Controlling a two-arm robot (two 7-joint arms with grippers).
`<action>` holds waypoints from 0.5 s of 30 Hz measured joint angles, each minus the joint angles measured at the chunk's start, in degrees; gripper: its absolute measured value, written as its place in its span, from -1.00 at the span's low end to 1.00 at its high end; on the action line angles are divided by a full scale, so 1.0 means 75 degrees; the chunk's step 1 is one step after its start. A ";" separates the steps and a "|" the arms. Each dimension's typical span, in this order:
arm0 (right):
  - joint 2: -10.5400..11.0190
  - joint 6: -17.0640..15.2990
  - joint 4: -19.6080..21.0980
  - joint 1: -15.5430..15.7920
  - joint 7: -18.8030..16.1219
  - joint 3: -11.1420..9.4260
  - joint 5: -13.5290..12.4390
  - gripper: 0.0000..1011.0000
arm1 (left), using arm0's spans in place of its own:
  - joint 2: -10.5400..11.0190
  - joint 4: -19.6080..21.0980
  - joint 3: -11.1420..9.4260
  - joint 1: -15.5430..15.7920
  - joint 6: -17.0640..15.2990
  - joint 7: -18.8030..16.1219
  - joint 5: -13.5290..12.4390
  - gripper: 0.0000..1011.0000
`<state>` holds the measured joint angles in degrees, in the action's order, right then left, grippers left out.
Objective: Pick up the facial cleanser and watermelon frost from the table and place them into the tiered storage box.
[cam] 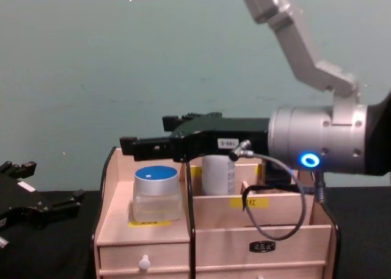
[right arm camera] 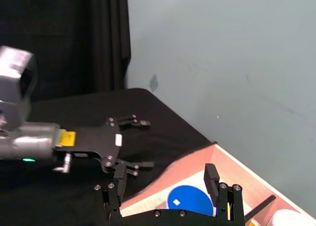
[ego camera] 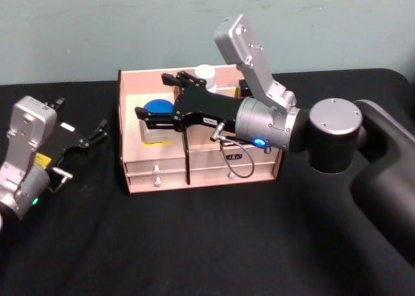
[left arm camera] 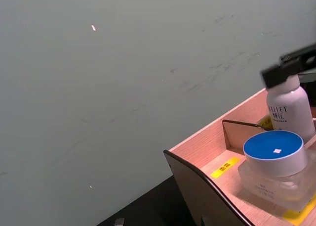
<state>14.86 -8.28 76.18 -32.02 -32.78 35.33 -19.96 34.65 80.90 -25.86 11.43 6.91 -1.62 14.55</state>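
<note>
1. While parked over the tabletop (ego camera: 194, 244) left of the box, the left gripper (ego camera: 97, 133) has jaws apart, holding nothing.
2. Jar (cam: 157, 192) stands upright in the box's (ego camera: 201, 173) left compartment, directly below the right gripper (ego camera: 155, 113), jaws apart, clear of the lid.
3. Bottle (cam: 218, 174) stands upright further right, behind the gripper; likely both are placed and the arm should lift straight up.

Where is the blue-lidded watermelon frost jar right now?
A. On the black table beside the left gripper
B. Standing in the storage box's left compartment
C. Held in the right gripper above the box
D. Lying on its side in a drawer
B. The watermelon frost stands upright on the left compartment floor of the tiered storage box, while the right gripper hovers open just above its lid without touching it.
</note>
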 joint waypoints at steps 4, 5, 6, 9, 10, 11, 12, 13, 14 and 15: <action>0.0271 -0.0054 0.0632 0.0228 0.0009 -0.0069 -0.0134 0.98 | 0.0000 0.0000 0.0000 0.0000 0.0000 0.0000 0.0000 1.00; 0.0333 -0.0064 0.0762 0.0279 0.0018 -0.0092 -0.0165 0.98 | 0.0000 0.0000 0.0000 0.0000 0.0000 0.0000 0.0000 1.00; 0.0465 -0.0079 0.1028 0.0393 0.0046 -0.0150 -0.0227 0.98 | 0.0000 0.0000 0.0000 0.0000 0.0000 0.0000 0.0000 1.00; 0.0661 -0.0101 0.1381 0.0546 0.0105 -0.0252 -0.0322 0.98 | 0.0000 0.0000 0.0000 0.0000 0.0000 0.0000 0.0000 1.00; 0.0819 -0.0102 0.1629 0.0664 0.0162 -0.0334 -0.0379 0.98 | 0.0000 0.0000 0.0000 0.0000 0.0000 0.0000 0.0000 1.00; 0.0892 -0.0099 0.1736 0.0717 0.0194 -0.0372 -0.0402 0.98 | 0.0000 0.0000 0.0000 0.0000 0.0000 0.0000 0.0000 1.00; 0.1055 -0.0084 0.1965 0.0846 0.0266 -0.0487 -0.0444 0.98 | 0.0000 0.0000 0.0000 0.0000 0.0000 0.0000 0.0000 1.00; 0.1142 -0.0071 0.2074 0.0915 0.0308 -0.0553 -0.0474 0.98 | 0.0000 0.0000 0.0000 0.0000 0.0000 0.0000 0.0000 1.00; 0.1303 -0.0035 0.2265 0.1050 0.0404 -0.0691 -0.0532 0.98 | 0.0000 0.0000 0.0000 0.0000 0.0000 0.0000 0.0000 1.00; 0.1303 -0.0035 0.2265 0.1050 0.0404 -0.0691 -0.0532 0.98 | 0.0000 0.0001 0.0000 0.0000 0.0000 0.0000 0.0000 1.00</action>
<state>24.63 -8.54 93.17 -24.15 -29.75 30.15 -23.94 34.64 80.90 -25.86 11.43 6.91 -1.62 14.55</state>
